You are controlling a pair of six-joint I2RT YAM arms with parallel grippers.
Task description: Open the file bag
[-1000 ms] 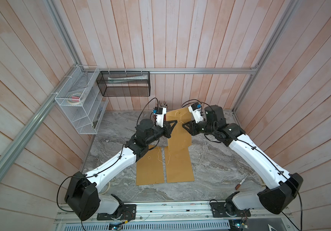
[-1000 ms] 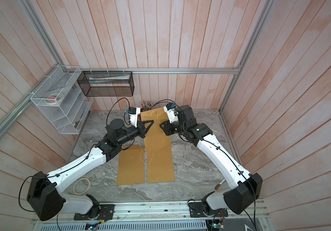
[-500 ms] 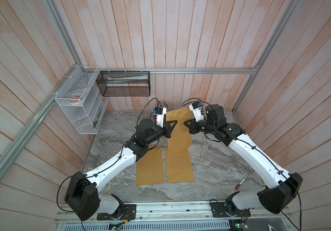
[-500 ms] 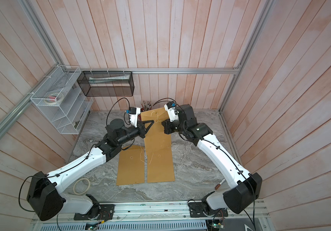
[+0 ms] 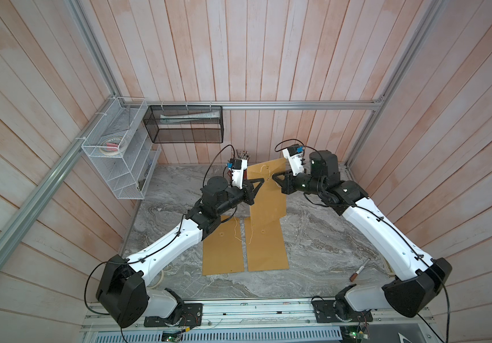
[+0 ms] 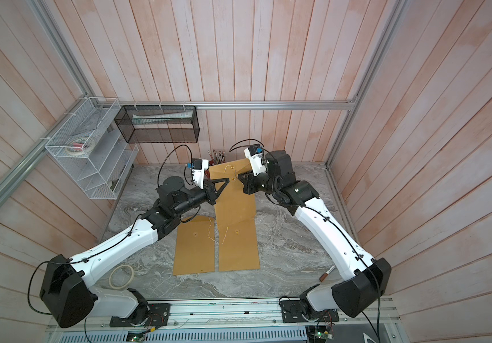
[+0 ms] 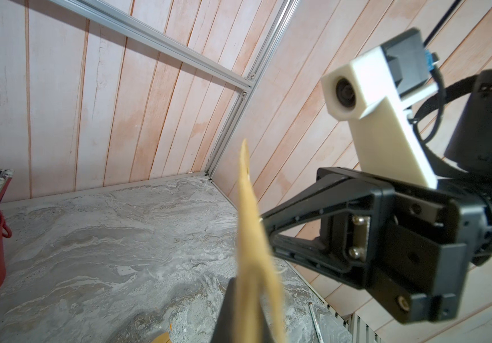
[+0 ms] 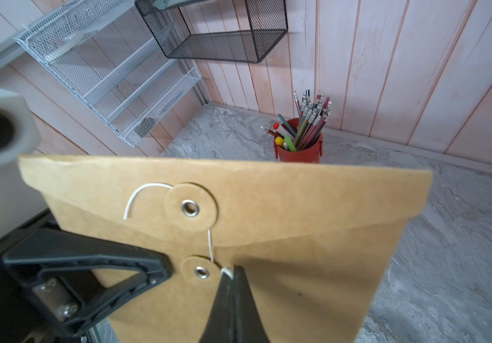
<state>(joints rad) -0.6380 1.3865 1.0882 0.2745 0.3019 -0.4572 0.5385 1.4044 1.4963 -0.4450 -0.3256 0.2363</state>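
Observation:
A brown paper file bag (image 5: 268,193) (image 6: 234,202) stands upright above the marble table, its flap shut. My left gripper (image 5: 263,179) (image 6: 228,179) is shut on its side edge; in the left wrist view the file bag (image 7: 249,237) runs edge-on between the left gripper (image 7: 247,297) fingers. My right gripper (image 5: 273,177) (image 6: 238,177) (image 8: 234,274) is shut on the white string (image 8: 210,243) right beside the lower button (image 8: 200,272). The string runs up to the upper button (image 8: 189,208) on the flap.
Two more brown bags (image 5: 223,249) (image 5: 265,246) lie flat on the table (image 5: 327,237) with loose strings. A red pencil cup (image 8: 298,151) stands at the back wall. White wire rack (image 5: 120,157) and black mesh basket (image 5: 185,124) hang at left. A marker (image 5: 360,268) and tape roll (image 6: 121,276) lie near the front.
My right gripper has moved in to the bag's face and closed on the string by the lower button. The left arm and the bag have stayed still.

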